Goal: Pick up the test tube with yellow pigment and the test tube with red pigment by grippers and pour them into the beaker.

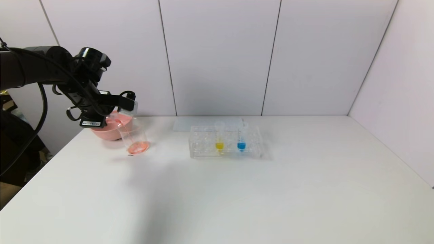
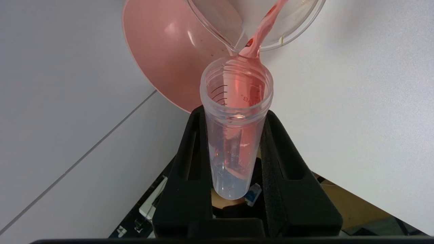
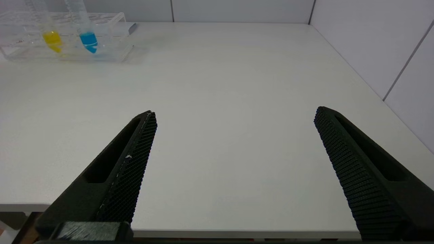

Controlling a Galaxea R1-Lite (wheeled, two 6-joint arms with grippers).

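Note:
My left gripper (image 1: 126, 101) is shut on the test tube with red pigment (image 1: 130, 107), held tipped over the beaker (image 1: 135, 137) at the table's far left. In the left wrist view the tube (image 2: 234, 135) sits between the black fingers (image 2: 190, 149), and a thin red stream runs from its mouth into the beaker (image 2: 291, 27). A shallow red pool lies in the beaker's bottom. The test tube with yellow pigment (image 1: 219, 138) stands upright in the clear rack (image 1: 203, 149). My right gripper (image 3: 234, 115) hangs open over the table's near right edge, holding nothing.
A pink bowl (image 1: 105, 132) stands right behind the beaker, below the left gripper. A tube with blue liquid (image 1: 241, 137) stands next to the yellow one in the rack. White walls close the back and right side.

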